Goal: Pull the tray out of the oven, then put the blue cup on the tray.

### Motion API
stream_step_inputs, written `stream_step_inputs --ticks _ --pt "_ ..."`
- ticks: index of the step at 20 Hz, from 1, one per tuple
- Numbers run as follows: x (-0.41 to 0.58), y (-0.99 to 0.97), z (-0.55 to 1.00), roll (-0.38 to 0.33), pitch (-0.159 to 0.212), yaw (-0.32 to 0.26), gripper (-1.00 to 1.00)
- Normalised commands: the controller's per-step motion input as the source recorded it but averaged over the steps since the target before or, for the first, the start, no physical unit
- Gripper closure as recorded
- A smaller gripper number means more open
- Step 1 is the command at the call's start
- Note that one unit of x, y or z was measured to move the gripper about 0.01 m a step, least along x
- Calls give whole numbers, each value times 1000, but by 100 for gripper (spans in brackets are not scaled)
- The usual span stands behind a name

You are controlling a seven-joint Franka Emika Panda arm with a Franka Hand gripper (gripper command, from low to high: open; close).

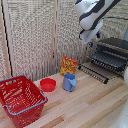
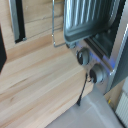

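Observation:
The oven (image 1: 114, 52) stands at the exterior view's right with its door (image 1: 94, 72) folded down toward the table. The tray (image 1: 110, 60) shows as dark bars inside the oven's mouth. The blue cup (image 1: 69, 82) stands upright on the wooden table, left of the door and well apart from it. My gripper (image 1: 90, 36) hangs above the door's near end, higher than the oven's top, touching nothing; its fingers are blurred. The wrist view looks down on the oven's ribbed grey tray (image 2: 92, 19), a wire handle (image 2: 55, 30) and two knobs (image 2: 83, 56).
A shallow red bowl (image 1: 48, 85) lies just left of the cup. A red plastic basket (image 1: 20, 97) fills the front left. An orange box (image 1: 68, 65) stands behind the cup against the wicker screen. A black cable (image 2: 82, 92) trails from the oven across the table.

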Motion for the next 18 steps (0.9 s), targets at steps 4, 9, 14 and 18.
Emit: stream_step_inputs --ticks 4,9,14,18 --pt "-40 433 39 118 -98 -243 -100" --pt "-7 674 -103 30 -129 -188 -100" --pt "0 733 -219 19 -103 -168 -100" --pt "-9 666 -212 61 -32 -163 -100"
